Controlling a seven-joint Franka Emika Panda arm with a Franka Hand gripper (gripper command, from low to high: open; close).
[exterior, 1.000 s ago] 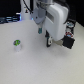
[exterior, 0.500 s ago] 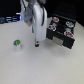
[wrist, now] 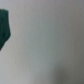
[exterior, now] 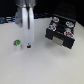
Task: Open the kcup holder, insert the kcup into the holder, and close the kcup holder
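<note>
- We judge the step in hand to be reaching for the pod: the black boxy kcup holder (exterior: 61, 33) already sits on the exterior view's right, showing round slots with dark- and reddish-topped pods (exterior: 62, 26) in them.
- The tiny green-topped, whitish-bodied kcup (exterior: 17, 45) stands alone on the white tabletop (exterior: 45, 67), at the exterior view's left, well apart from the holder.
- Our pale grey gripper (exterior: 29, 45) hangs just beside the kcup, toward the holder side, fingertips near the table.
- We cannot tell how far the jaws stand apart; the view is too blurred, and nothing appears held.
- The wrist view shows only a dark green blur (wrist: 4, 27) at its edge, so the pod is not centred.
- To do this well, we should shift sideways over the pod first, then lower with fingers straddling its body.
- We should close gently below the rim, keeping it upright.
</note>
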